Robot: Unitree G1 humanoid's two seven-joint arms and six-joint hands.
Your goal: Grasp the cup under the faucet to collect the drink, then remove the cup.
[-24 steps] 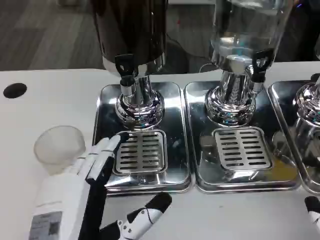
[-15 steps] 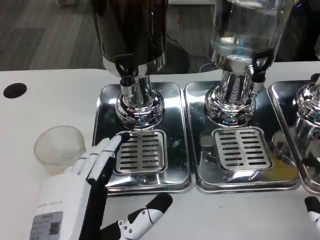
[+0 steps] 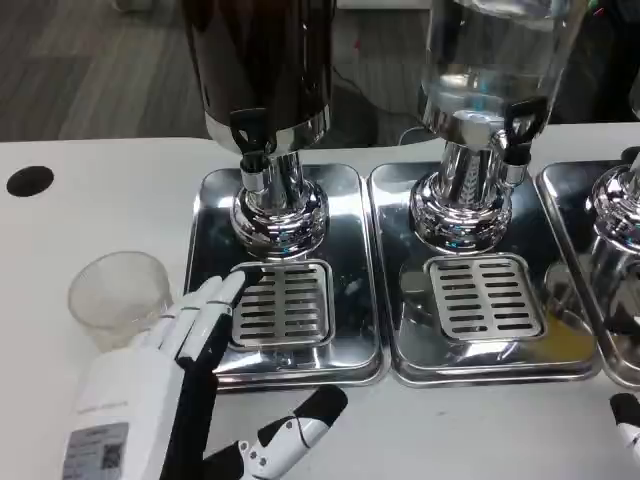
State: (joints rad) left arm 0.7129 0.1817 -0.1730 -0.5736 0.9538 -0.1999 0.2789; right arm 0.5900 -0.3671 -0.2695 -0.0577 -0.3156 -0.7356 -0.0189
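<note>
On the far left of my white counter (image 3: 90,200) there is a small black round hole (image 3: 29,180). Nearer me stands the cup (image 3: 118,296), a clear, slightly frosted plastic tumbler, upright on the bare counter and well off to the left of the faucet (image 3: 251,140), not under it. My left robot hand (image 3: 170,375) hovers just beside the cup with its white back up, holding nothing, fingers stretched forward and the thumb spread wide toward the right; the black fingertips (image 3: 235,283), in my view, reach the edge of the slotted metal grate (image 3: 283,303). That grate sits in a shiny rectangular steel tray (image 3: 355,330) with rounded corners, below a dark drink dispenser (image 3: 262,70) on a polished chrome base. To the right is a second tray (image 3: 400,340) with its own grate, beneath a clear dispenser (image 3: 495,60). At the lower right edge only a sliver of my right robot hand (image 3: 627,420) shows, and I cannot tell how it is set.
</note>
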